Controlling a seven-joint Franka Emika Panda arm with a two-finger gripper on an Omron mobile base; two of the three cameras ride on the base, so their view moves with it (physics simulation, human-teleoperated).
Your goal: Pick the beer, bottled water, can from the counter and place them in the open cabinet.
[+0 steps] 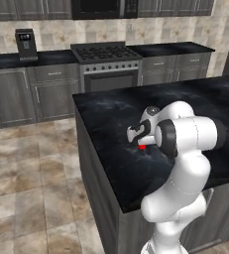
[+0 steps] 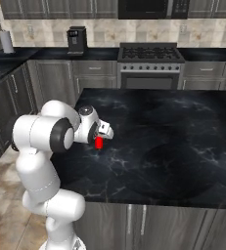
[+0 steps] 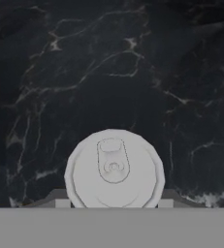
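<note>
Can (image 3: 114,168), a short red cylinder with a silvery top and pull tab, stands upright on the black marble-look tabletop (image 2: 173,146) with white veins, near the tabletop's left edge as the robot faces it and well back from the front edge. The tool (image 1: 139,139) of the white arm sits directly above it, pointing straight down along the can's upright axis, so the can lies right under the hand and between the fingers. In the hand view a grey finger tip (image 3: 61,203) shows at each side of the can's rim, just beside it; whether they already press the wall cannot be told, so the grip cannot be called either way. In both base views a little of the red body shows below the hand (image 2: 99,142).

The coming move probably turns on this alignment: with the can centred, a straight lift would clear it. Around it the dark surface is bare, giving room on all sides, and the near left edge is the only boundary close by.
</note>
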